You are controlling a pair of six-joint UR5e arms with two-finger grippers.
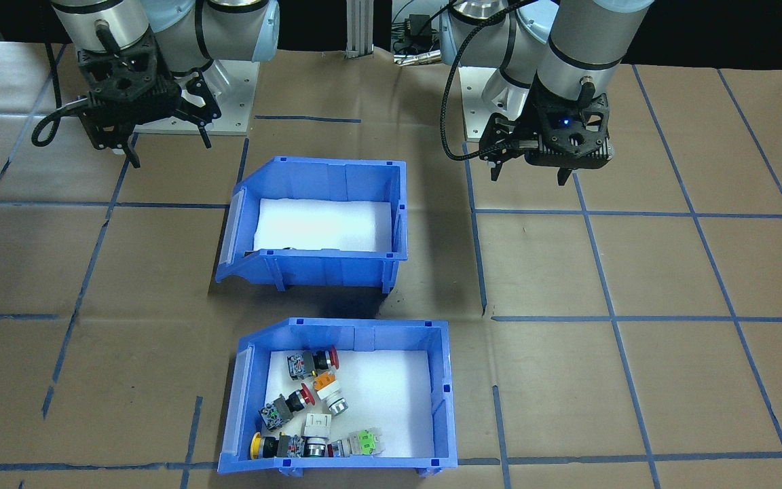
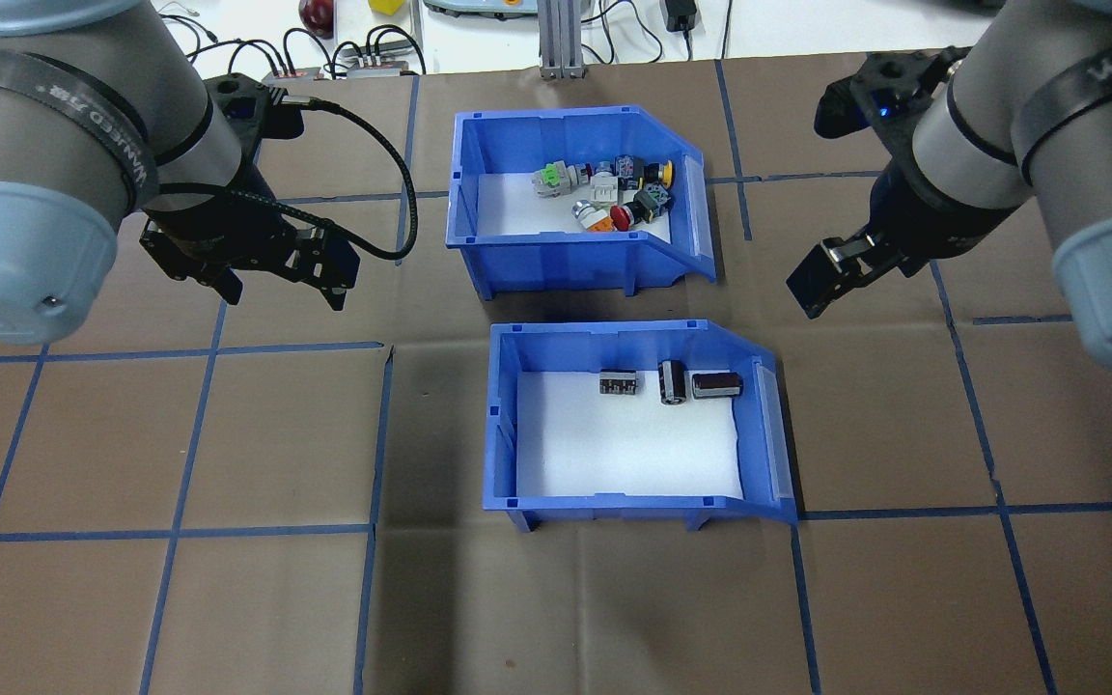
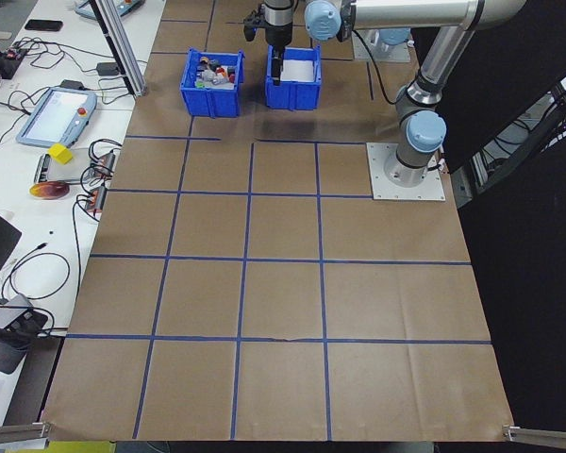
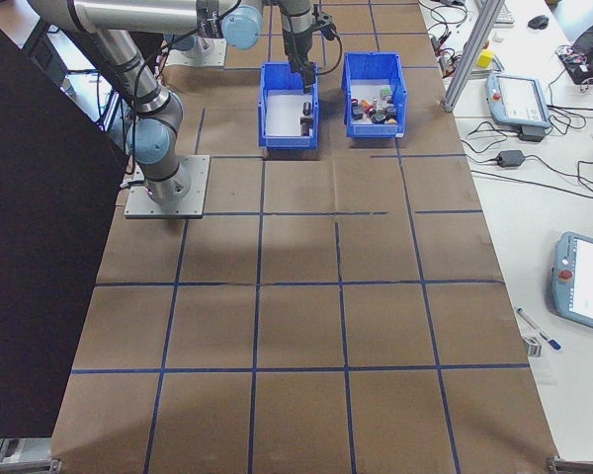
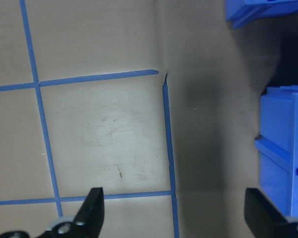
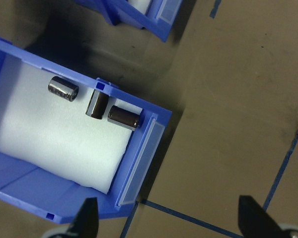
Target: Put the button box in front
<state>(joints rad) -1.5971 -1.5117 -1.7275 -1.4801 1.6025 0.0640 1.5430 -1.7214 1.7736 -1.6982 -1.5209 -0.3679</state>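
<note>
The button box (image 2: 556, 263) is a blue bin with a white liner at the far middle of the table, with its jumble of coloured push buttons (image 2: 614, 188) inside. In the front-facing view the button box (image 1: 357, 329) is nearest the camera. My left gripper (image 2: 286, 290) hangs open and empty over bare table to the left of the bins, well apart from them; the left wrist view shows its fingers (image 5: 93, 210) spread over tape lines. My right gripper (image 2: 821, 285) hovers open to the right of both bins, holding nothing.
A matching blue bin (image 2: 614, 502) with three dark cylinders (image 2: 701, 383) stands on the robot's side of the button box, a narrow gap between them. Brown paper with a blue tape grid covers the table. An aluminium post (image 2: 551, 39) and cables stand beyond the far edge.
</note>
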